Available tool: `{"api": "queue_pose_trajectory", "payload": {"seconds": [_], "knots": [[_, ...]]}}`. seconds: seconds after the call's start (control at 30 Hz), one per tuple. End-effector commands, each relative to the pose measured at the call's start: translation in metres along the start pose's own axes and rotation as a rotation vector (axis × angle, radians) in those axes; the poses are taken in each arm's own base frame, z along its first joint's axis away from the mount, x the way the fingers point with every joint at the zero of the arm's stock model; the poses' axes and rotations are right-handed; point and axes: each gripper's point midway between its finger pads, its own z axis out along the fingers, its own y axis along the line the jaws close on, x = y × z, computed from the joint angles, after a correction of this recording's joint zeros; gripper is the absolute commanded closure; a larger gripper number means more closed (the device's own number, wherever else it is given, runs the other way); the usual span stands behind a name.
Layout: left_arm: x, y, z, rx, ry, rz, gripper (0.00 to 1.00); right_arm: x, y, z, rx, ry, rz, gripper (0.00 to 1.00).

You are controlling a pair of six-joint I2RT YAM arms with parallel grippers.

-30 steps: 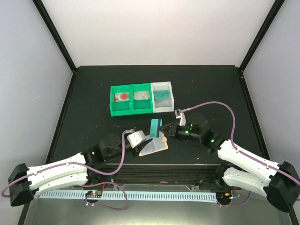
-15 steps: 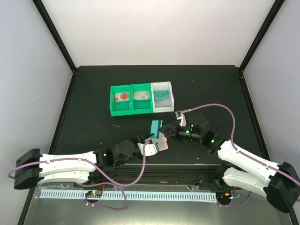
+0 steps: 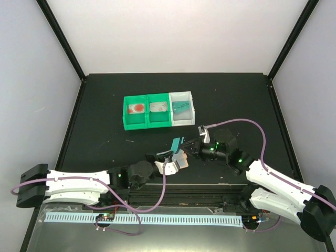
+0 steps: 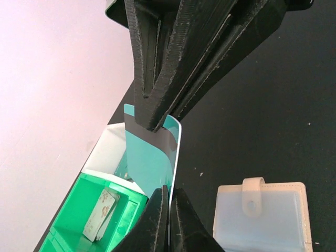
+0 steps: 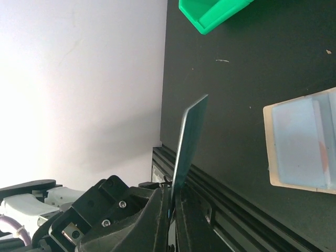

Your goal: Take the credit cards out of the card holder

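A teal credit card (image 3: 176,143) hangs above the table, pinched from both sides. My right gripper (image 3: 185,148) is shut on one end of the credit card (image 5: 189,136), which shows edge-on there. My left gripper (image 3: 170,156) is shut on the lower edge of the same card (image 4: 152,157), and the right fingers (image 4: 157,105) clamp the card's top. The tan card holder (image 4: 262,215) lies flat on the table beside them with its tab up and its bluish pocket (image 5: 304,142) showing. In the top view the card holder (image 3: 182,160) is partly hidden by the left gripper.
A green-and-white three-compartment bin (image 3: 157,110) stands behind the grippers; its white right compartment holds teal cards (image 3: 181,107), and the other two hold other cards. The bin's green wall (image 4: 89,220) is close behind the held card. A black rail (image 3: 173,186) runs along the near edge.
My left gripper has moved right from the card holder to the raised card and shut on it. The right gripper has kept its grip, and the card has tilted slightly.
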Motion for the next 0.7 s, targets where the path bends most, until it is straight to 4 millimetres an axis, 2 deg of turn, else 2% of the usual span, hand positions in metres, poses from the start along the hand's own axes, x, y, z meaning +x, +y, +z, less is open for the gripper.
{"api": "queue_pose_trajectory", "payload": {"seconds": [0.0,0.23,0.37,0.47,0.67], "knots": [[-0.006,0.012,-0.005,-0.041,-0.016,-0.082,0.98,0.004,0.015,-0.003,-0.066,0.015,-0.052,0.92],[0.003,0.013,-0.009,-0.035,0.019,-0.216,0.98,0.002,0.009,-0.011,-0.028,-0.023,-0.161,0.58],[0.001,0.009,-0.015,0.031,0.002,-0.325,0.98,0.003,0.014,-0.019,-0.028,-0.028,-0.295,0.46],[-0.003,0.014,-0.019,0.061,-0.029,-0.452,0.98,0.006,0.013,-0.023,-0.047,-0.035,-0.356,0.43],[-0.008,0.038,-0.029,0.136,-0.113,-0.756,0.98,0.010,0.010,-0.026,-0.116,-0.068,-0.390,0.43]]}}
